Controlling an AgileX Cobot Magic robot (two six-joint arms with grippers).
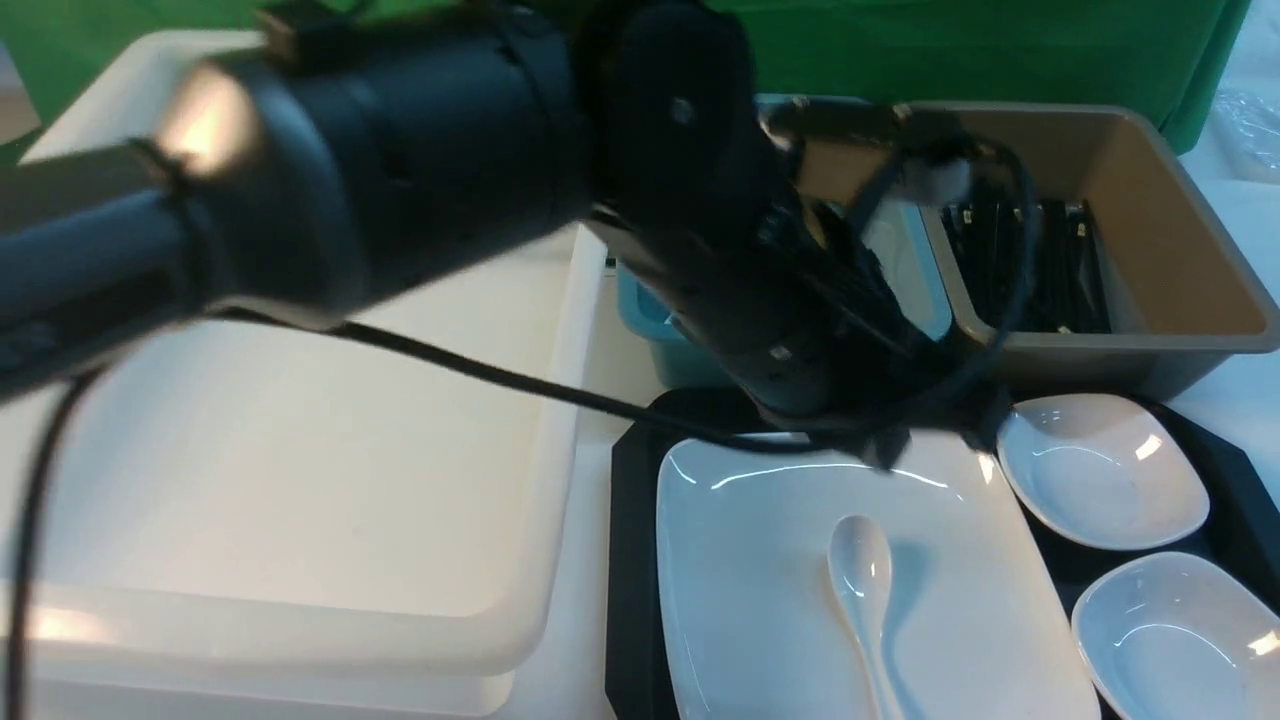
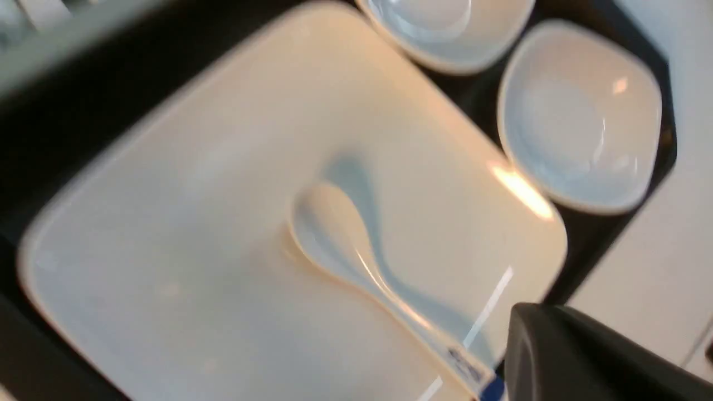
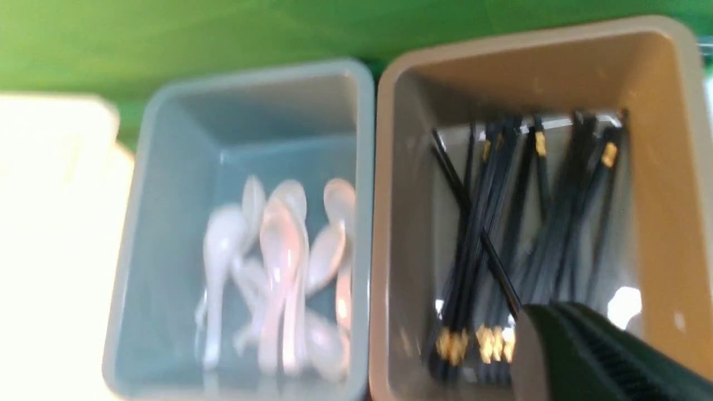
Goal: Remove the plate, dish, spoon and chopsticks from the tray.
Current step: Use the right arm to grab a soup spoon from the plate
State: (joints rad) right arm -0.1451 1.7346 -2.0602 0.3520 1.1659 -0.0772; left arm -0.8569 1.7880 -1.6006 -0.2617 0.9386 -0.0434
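The large white plate (image 1: 760, 600) lies on the black tray (image 1: 630, 560), with the white spoon (image 1: 862, 580) on it, handle toward me. Two small white dishes (image 1: 1100, 470) (image 1: 1180, 630) sit on the tray to the plate's right. My left arm reaches in from the left, and its gripper (image 1: 880, 445) hangs shut and empty over the plate's far edge. The left wrist view shows the plate (image 2: 195, 250), spoon (image 2: 334, 234) and a dish (image 2: 579, 117) below the gripper (image 2: 523, 317). My right gripper (image 3: 535, 317) is shut above a brown bin holding several black chopsticks (image 3: 490, 223).
A deep white tub (image 1: 300, 480) fills the left side beside the tray. Behind the tray stand a blue bin (image 3: 167, 223) with several white spoons and the brown bin (image 1: 1180, 270). A green cloth hangs at the back. The left arm's cable droops over the tub.
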